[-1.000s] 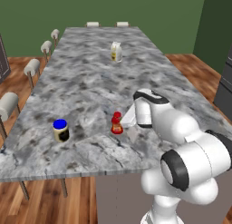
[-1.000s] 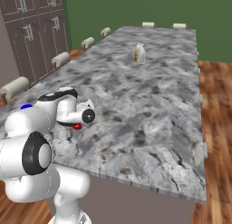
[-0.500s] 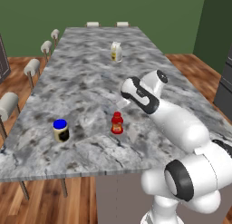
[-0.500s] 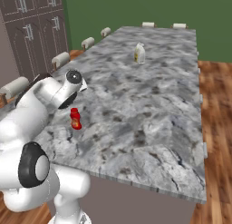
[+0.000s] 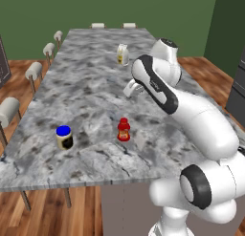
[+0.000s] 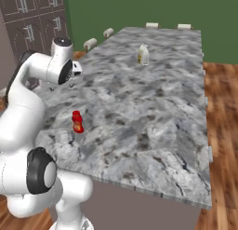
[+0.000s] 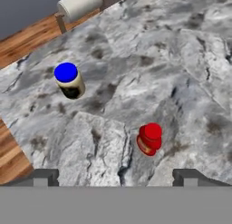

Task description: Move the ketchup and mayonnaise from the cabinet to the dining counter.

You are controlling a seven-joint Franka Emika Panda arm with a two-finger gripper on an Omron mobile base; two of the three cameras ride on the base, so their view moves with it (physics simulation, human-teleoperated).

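Claw (image 7: 113, 175) wide open, empty, above the counter (image 5: 91, 82). Ketchup (image 7: 150, 138) just below it, mayonnaise (image 7: 69, 80) further off, both upright on stone. Looks done; next, pull arm clear.

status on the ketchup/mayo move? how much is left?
Looks done: the ketchup and the mayonnaise both stand upright, apart, on the dining counter. In hand: nothing; the gripper is open above them, holding neither. Left: nothing that shows.

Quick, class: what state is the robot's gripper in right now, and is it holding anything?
Gripper: open, holding nothing; the ketchup stands free on the dining counter.
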